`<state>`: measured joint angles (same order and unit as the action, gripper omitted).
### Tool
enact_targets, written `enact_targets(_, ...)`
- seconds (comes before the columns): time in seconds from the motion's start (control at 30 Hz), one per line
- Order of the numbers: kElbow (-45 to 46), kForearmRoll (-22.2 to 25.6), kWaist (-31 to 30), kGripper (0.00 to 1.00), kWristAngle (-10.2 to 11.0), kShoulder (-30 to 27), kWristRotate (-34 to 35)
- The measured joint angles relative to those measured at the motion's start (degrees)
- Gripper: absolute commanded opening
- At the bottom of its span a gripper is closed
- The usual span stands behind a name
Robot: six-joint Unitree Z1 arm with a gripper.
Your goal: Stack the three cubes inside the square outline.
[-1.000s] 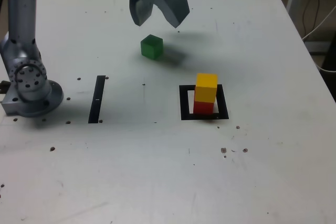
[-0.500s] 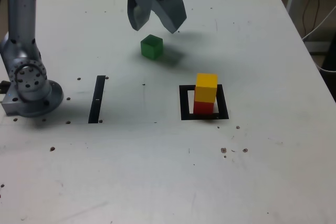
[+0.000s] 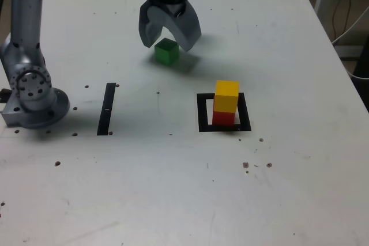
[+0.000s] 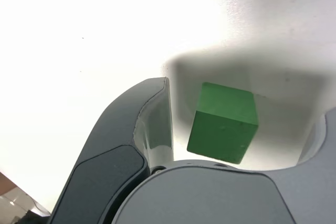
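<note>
1. The green cube (image 3: 166, 52) is sitting alone in the upper centre-left of the exterior view; the gripper (image 3: 168, 48) is now reaching lower in the frame, its fingers standing wide open and holding nothing; that is apparently setting up the last pick.
2. The square outline (image 3: 244, 112) is lying right of centre, surrounding the stack's foot.
3. The yellow cube (image 3: 226, 93) is resting on the red cube (image 3: 223, 118); both are keeping their earlier places, as is the green one; only stacking green is remaining.

Robot arm (image 3: 29, 33), marked table (image 3: 138, 177): lab-like
</note>
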<state>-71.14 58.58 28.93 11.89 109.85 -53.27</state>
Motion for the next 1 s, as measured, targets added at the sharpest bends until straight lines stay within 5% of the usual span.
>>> enact_targets(0.27,1.7,-2.4,0.0,0.84,-0.2,0.9,0.9)
enact_targets(0.67,3.0,-5.1,-1.1,0.41,1.4,1.1,4.0)
enact_targets(1.0,3.5,-5.9,-1.7,0.41,1.5,1.1,4.1)
